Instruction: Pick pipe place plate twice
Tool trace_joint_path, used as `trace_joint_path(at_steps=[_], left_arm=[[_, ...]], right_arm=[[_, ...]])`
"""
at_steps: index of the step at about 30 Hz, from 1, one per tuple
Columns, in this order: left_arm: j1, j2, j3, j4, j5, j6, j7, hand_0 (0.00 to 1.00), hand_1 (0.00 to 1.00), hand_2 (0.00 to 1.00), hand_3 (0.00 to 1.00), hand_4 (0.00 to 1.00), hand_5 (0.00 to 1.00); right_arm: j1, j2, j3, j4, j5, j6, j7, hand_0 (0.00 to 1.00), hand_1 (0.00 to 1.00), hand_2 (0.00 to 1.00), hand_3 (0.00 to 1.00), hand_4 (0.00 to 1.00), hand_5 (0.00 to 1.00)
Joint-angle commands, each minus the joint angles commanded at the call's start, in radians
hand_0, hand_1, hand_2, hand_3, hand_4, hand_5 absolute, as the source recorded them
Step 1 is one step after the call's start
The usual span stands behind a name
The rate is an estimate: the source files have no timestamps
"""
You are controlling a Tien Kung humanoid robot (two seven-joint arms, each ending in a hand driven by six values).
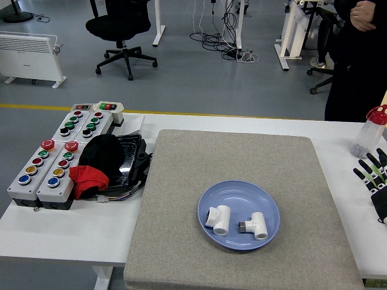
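Two white pipe fittings lie in the blue plate (227, 194) on the grey mat (236, 163). One fitting (218, 219) sits left of centre, the other (255, 225) to its right, apart from it. My right hand (376, 174) is at the picture's right edge over the white table, well clear of the plate, with its black fingers spread and nothing in them. No left arm shows in the head view.
Grey push-button boxes (51, 163) stand at the left, with a black and red cloth (97, 162) over a dark tray. A clear bottle with a red cap (370, 134) is by my right hand. A person in black (360, 54) stands at the far right.
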Motion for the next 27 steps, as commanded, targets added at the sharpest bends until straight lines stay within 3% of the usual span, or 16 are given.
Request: trace_joint_path(at_steps=[27], left_arm=[[-0.015,0.003,0.006,0.000,-0.016,0.002,-0.002,0.711,0.747,0.717,0.658,0.401,0.998]], right_arm=[[0.007,0.004,0.015,0.007,0.008,-0.007,0.008,0.788,0.757,0.822,0.848,0.588,0.600]])
